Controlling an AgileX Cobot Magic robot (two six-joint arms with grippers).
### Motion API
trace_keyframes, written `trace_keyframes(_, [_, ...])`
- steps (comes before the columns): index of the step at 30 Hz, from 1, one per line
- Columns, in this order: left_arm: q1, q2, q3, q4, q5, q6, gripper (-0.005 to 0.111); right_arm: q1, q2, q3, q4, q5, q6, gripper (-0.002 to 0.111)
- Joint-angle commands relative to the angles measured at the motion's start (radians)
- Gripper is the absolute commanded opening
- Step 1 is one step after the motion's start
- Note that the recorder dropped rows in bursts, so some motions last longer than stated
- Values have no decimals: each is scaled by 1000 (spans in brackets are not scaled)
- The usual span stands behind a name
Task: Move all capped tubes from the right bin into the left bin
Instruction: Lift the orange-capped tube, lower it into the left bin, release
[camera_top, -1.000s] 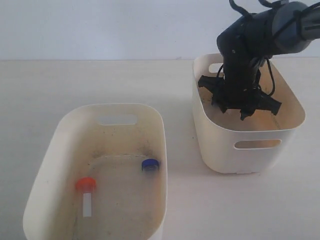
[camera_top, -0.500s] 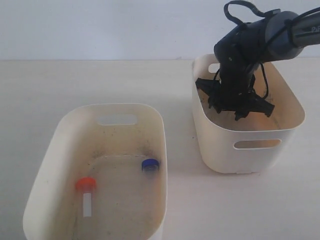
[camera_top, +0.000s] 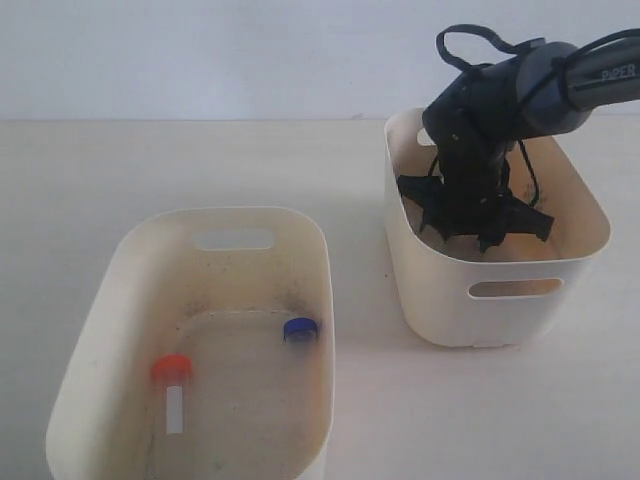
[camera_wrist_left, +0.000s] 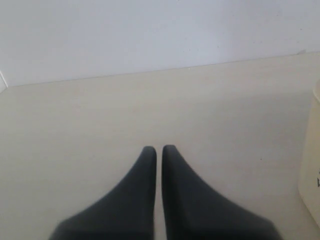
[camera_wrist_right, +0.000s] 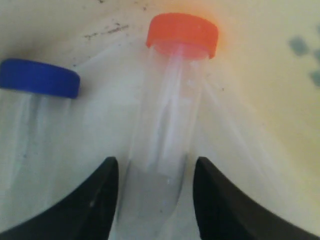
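Exterior: right hand (camera_top: 480, 222) is down inside the right bin (camera_top: 440, 300), at 2 o'clock on the desk (camera_top: 200, 160). The left bin (camera_top: 100, 300), at 7 o'clock, holds a red-capped tube (camera_top: 172, 385) and a blue cap (camera_top: 300, 328).

Left wrist: left hand (camera_wrist_left: 159, 152) is pressed together, empty, over the desk. It looks the farther arm.

Right wrist: the right hand is spread, fingers (camera_wrist_right: 95, 200) astride the base of the orange-capped tube (camera_wrist_right: 172, 100). The tube's long axis runs along the reach, cap farthest. Slim gaps, not pinched yet. The blue-capped tube (camera_wrist_right: 35, 100) lies parallel, just beside.

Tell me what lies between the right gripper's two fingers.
An orange-capped tube lies between them, as the right wrist view shows.
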Motion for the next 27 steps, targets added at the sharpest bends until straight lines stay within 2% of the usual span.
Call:
trace_keyframes(1, [1,-2,-4,-7,-15,-12,4,-7,19,-2,-20,-18,1,45])
trace_keyframes(3, [1,-2,-4,-7,-15,-12,4,-7,26,-2,-36,-27,4,40])
trace_keyframes(4, [1,-2,-4,-7,-15,-12,4,-7,26,-2,-49,-27,5,29])
trace_keyframes(6, [1,-2,-4,-7,-15,-12,4,-7,26,-2,-85,-27,6,0])
trace_keyframes(14, [1,-2,-4,-7,-15,-12,4,-5,-133,-2,-89,33,37,0])
trace_keyframes(20, [1,-2,-4,-7,-15,-12,4,-3,-358,-2,-45,94,-93,0])
trace_keyframes(22, [1,-2,-4,-7,-15,-12,4,27,-423,-2,-6,134,-147,0])
trace_keyframes(23, [1,-2,-4,-7,-15,-12,4,73,-456,13,-5,137,-176,0])
trace_keyframes(26, [1,-2,-4,-7,-15,-12,4,188,-538,86,-5,10,-200,0])
trace_keyframes(27, [1,-2,-4,-7,-15,-12,4,257,-576,118,-3,-26,-234,0])
